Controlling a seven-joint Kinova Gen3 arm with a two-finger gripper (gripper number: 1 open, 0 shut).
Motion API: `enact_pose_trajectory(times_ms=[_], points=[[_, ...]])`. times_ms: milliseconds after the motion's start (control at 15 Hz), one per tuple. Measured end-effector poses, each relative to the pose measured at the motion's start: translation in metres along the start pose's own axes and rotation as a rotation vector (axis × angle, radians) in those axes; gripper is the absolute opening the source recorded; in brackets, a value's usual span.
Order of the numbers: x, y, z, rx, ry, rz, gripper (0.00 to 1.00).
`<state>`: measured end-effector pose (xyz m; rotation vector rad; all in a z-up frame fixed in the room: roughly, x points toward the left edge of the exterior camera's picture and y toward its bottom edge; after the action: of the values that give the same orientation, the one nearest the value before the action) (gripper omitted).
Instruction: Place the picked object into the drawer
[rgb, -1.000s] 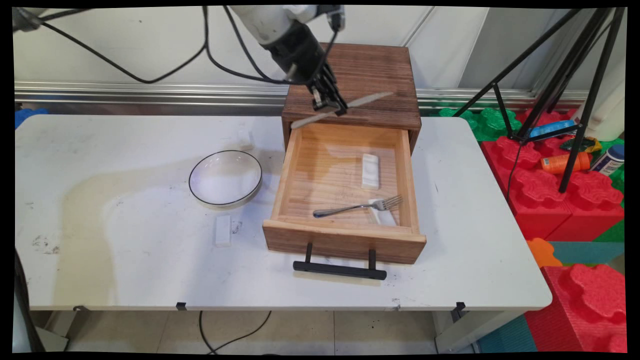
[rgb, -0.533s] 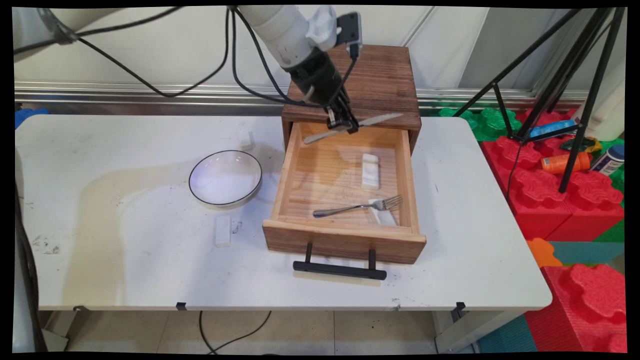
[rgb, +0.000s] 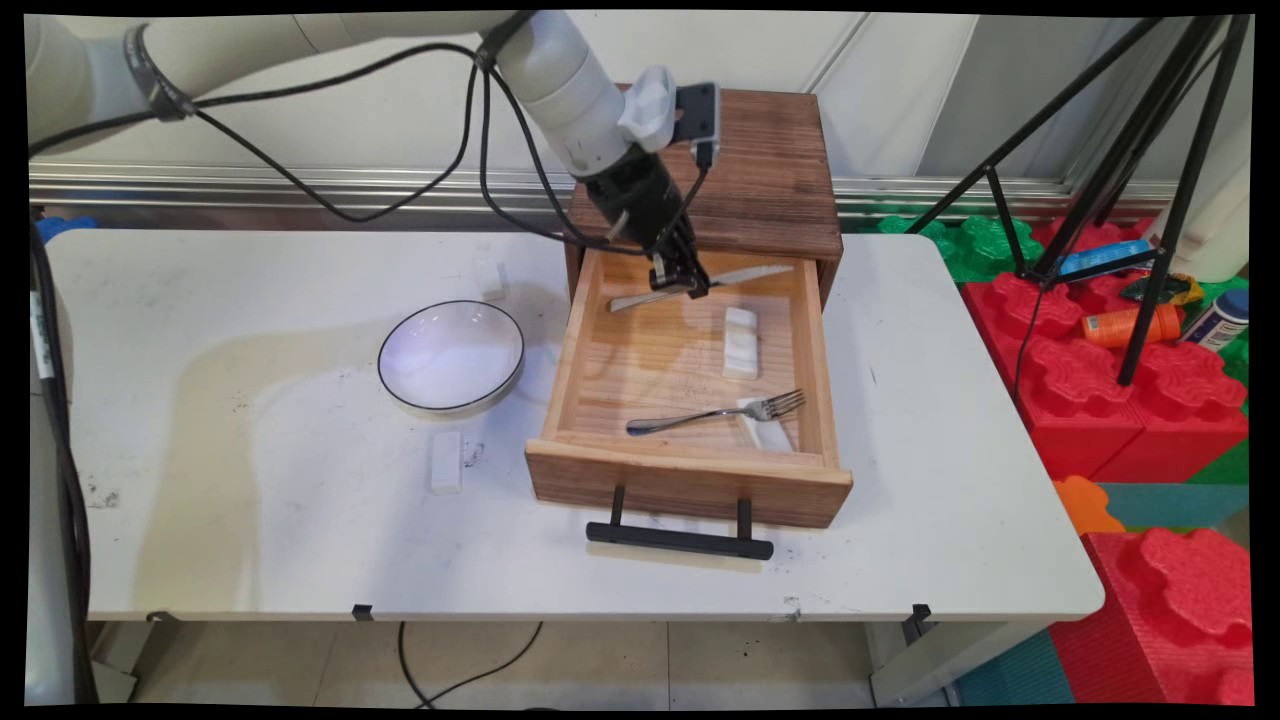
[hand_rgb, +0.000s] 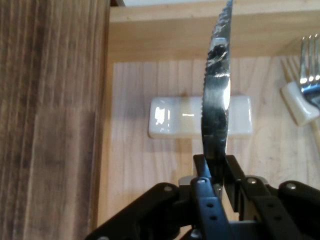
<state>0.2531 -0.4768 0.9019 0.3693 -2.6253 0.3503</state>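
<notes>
My gripper (rgb: 680, 287) is shut on a metal table knife (rgb: 745, 274), gripping it near its middle, over the back of the open wooden drawer (rgb: 575, 350). The knife lies roughly level, its blade pointing right and its handle left. In the hand view the serrated blade (hand_rgb: 217, 95) rises from between the fingers (hand_rgb: 202, 175) and crosses over a white rest (hand_rgb: 170, 117) on the drawer floor. That same white rest (rgb: 740, 342) lies mid-drawer. A fork (rgb: 715, 412) lies nearer the drawer front, its tines on a second white rest (rgb: 765, 428).
The dark wooden cabinet (rgb: 760, 170) stands behind the drawer, whose black handle (rgb: 680, 538) juts toward the table's near edge. A white bowl (rgb: 450, 355) and a small white block (rgb: 446, 461) sit left of the drawer. Black tripod legs (rgb: 1150, 230) and red foam blocks (rgb: 1130, 400) stand right of the table.
The gripper has carried the knife down and toward the near side, from over the cabinet's top to above the back of the drawer. Nothing else moved.
</notes>
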Motion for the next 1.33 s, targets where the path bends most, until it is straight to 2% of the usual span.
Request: enact_pose_trajectory(times_ms=[533, 1333], points=[[-0.020, -0.005, 0.039, -0.020, -0.011, 0.008, 0.00], [-0.031, -0.008, 0.078, -0.031, -0.033, -0.013, 0.00]])
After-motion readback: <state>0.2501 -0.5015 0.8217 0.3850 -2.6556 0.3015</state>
